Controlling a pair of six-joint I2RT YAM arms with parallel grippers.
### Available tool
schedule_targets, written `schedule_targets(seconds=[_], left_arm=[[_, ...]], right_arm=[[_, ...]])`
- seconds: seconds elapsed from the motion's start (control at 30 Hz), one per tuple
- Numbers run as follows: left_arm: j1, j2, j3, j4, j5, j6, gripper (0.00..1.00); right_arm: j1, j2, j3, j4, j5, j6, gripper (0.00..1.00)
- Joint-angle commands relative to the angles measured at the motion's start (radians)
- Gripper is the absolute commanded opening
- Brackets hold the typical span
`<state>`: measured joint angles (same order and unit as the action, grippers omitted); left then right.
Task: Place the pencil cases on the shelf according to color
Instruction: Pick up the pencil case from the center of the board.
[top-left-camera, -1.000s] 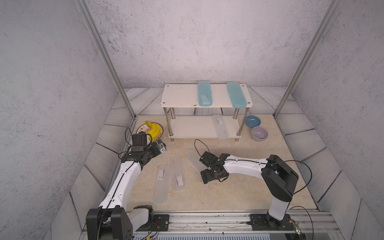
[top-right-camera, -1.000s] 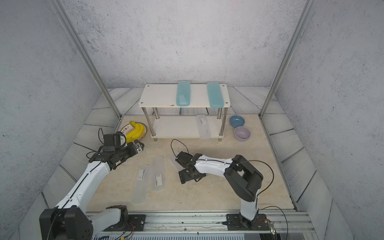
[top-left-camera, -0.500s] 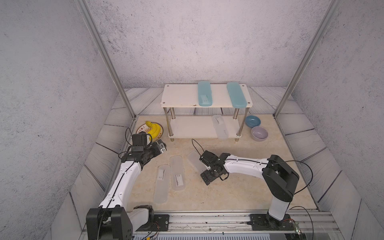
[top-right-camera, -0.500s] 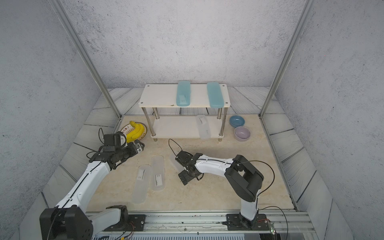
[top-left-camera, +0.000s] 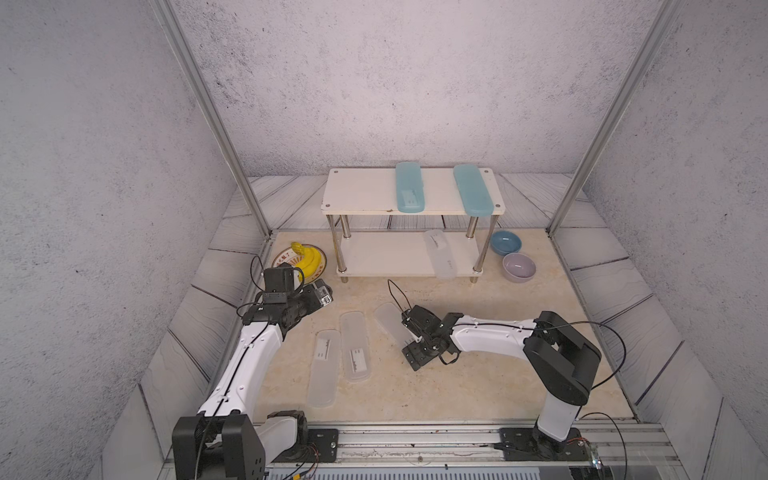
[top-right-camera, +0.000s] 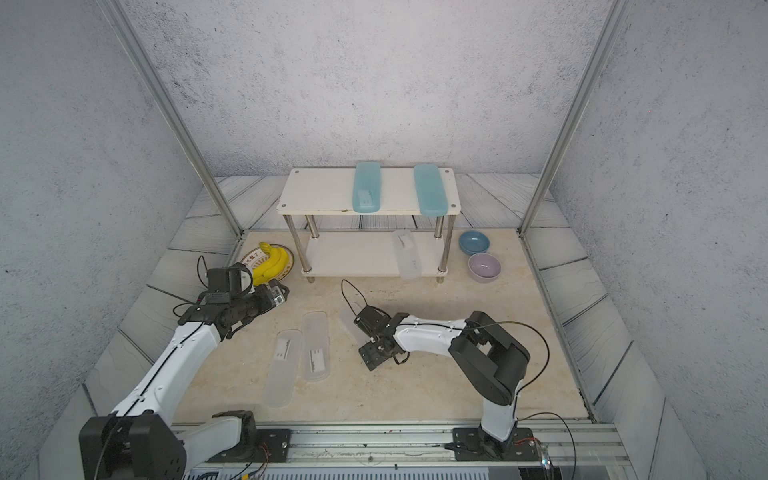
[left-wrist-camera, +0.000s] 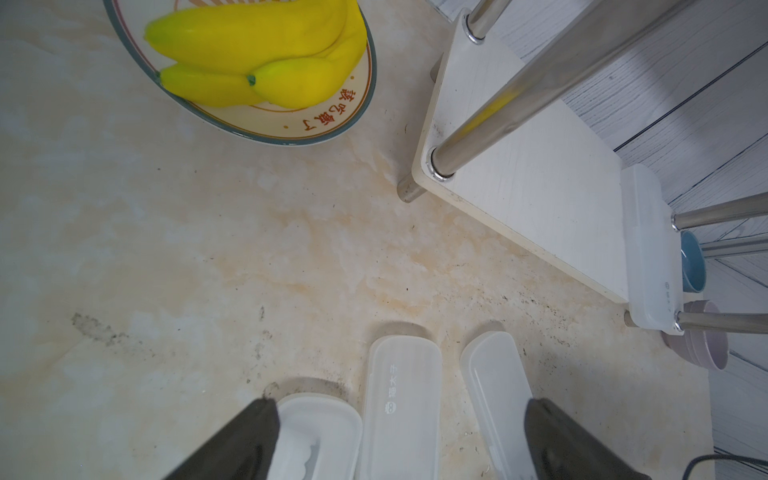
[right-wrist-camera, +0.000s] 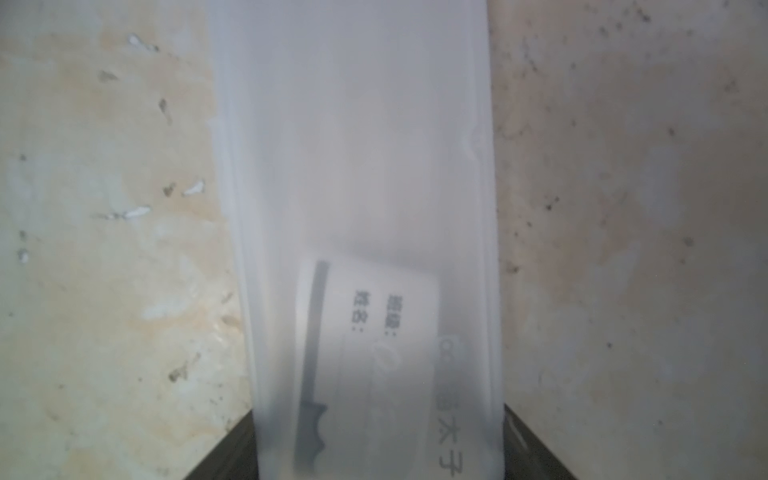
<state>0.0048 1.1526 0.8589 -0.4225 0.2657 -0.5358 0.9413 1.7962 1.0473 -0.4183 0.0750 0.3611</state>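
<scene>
Pencil case: frosted translucent plastic, flat, rounded ends.

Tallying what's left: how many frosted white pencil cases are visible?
4. One case lies on the shelf's lower board; two lie side by side on the table; one sits between the right gripper's jaws.

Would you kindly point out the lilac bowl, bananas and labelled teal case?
lilac bowl (top-left-camera: 518, 266): in a top view, inner floor.
bananas (left-wrist-camera: 249, 37): left wrist view, largest fruit's middle.
labelled teal case (top-left-camera: 409, 186): in a top view, lid's middle.
</scene>
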Motion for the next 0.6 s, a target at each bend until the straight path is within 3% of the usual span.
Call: schedule_targets(seconds=[0.0,0.1,0.37,0.57], left_arm=[[0.007,-0.014,-0.014,-0.003,-0.008,0.022,0.99],[0.007,-0.014,-0.013,-0.004,-0.005,0.021,0.99],[0.007,-0.025,-0.021,0.002,-0.006,0.018,0.99],[0.007,-0.032,-0.020,-0.002,-0.005,0.017,0.99]], right_arm=[[0.003,0.044,-0.047,0.011,-0.026,0.027,0.90],[0.005,0.046,-0.045,0.011,-0.021,0.023,0.86],[0.010,-0.090,-0.117,0.044,0.065,0.063,0.55],[0.010,-0.250,-0.150,0.043,0.179,0.136,0.51]])
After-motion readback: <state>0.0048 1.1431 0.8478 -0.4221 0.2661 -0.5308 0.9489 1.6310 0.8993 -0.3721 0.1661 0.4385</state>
